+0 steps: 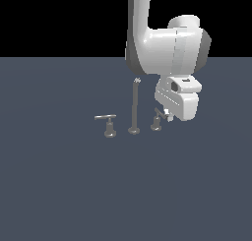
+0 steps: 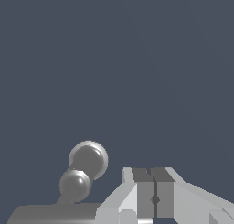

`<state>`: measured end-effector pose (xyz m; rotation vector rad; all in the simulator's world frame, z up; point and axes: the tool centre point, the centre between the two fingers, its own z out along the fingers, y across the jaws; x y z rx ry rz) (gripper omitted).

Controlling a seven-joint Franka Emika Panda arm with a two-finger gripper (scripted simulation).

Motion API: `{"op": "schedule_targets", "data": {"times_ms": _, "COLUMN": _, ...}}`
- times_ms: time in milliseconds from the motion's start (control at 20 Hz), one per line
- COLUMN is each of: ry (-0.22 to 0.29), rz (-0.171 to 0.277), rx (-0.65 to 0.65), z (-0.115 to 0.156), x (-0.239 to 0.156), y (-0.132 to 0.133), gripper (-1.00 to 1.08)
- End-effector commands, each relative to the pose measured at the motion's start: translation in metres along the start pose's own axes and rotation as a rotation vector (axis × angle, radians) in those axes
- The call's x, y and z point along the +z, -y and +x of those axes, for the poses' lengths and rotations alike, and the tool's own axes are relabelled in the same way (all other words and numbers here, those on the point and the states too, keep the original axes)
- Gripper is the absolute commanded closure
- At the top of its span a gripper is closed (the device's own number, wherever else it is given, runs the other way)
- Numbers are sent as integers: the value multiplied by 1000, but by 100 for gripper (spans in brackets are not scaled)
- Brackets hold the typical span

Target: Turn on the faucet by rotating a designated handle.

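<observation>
Partly hidden by the tool (image 1: 168, 114), its jaws together, the handle (image 1: 157, 118) shows only partly.

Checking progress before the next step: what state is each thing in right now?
Pincer: shut, nothing between its fingers, beside the handle.
Handle: upright post, crossbar tilted, pincer close against it; contact unclear.
Other handle: upright, crossbar level, untouched.
Spout: upright, free of the arm.

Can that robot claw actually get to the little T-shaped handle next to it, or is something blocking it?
Probably yes. The gripper sits right beside the handle, with nothing between them; the spout stands off to the side. Its fingers look closed together.
</observation>
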<state>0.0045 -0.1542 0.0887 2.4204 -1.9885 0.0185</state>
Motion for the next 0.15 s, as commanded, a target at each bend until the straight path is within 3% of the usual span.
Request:
{"op": "schedule_targets", "data": {"times_ms": 0, "ry": 13, "rz": 0, "rx": -40, "z": -38, "x": -1, "y": 11, "gripper": 108}}
{"op": "schedule_targets", "data": {"times_ms": 100, "ry": 14, "rz": 0, "rx": -42, "z": -45, "x": -1, "y": 12, "gripper": 108}}
